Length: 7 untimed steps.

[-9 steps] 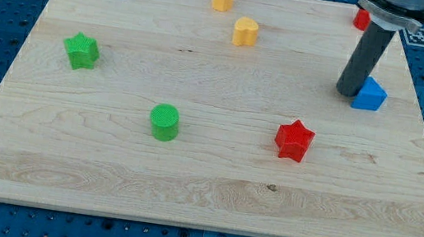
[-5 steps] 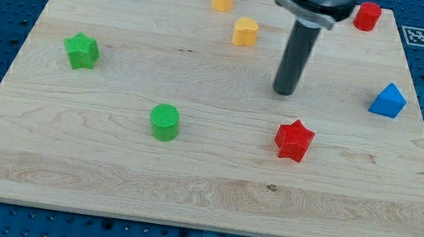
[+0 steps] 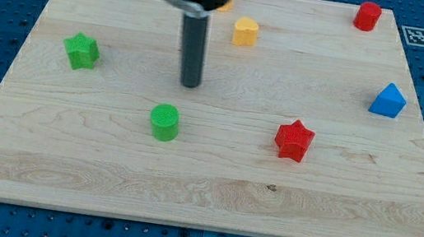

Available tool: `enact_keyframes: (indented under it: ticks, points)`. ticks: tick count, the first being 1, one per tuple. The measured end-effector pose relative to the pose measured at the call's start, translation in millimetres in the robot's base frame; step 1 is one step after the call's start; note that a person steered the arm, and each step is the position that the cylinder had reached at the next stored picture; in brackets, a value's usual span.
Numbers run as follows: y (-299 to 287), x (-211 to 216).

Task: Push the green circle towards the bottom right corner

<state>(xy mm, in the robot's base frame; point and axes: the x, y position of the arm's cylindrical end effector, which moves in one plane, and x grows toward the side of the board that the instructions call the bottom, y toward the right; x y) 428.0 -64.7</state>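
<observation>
Wooden worktop on blue pegboard. No gripper here, only the rod; my tip sits just above the green circle, slightly to the view's right, apart from it. Circle lies left of centre, red star off to its right. Orange block mostly hidden behind the rod, shape unclear.

Dark rod upright, my tip down on board – centre-left

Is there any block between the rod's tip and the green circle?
No. In the camera view, only bare board lies between my tip and the green circle, which sits just below the tip, slightly to the view's left.
</observation>
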Motion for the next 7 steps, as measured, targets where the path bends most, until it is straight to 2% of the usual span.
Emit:
enact_keyframes:
  ticks: [1, 4, 7]
  points:
    - [-36.8, 27.5]
    - [1.3, 70.2]
    - [-14.4, 103.9]
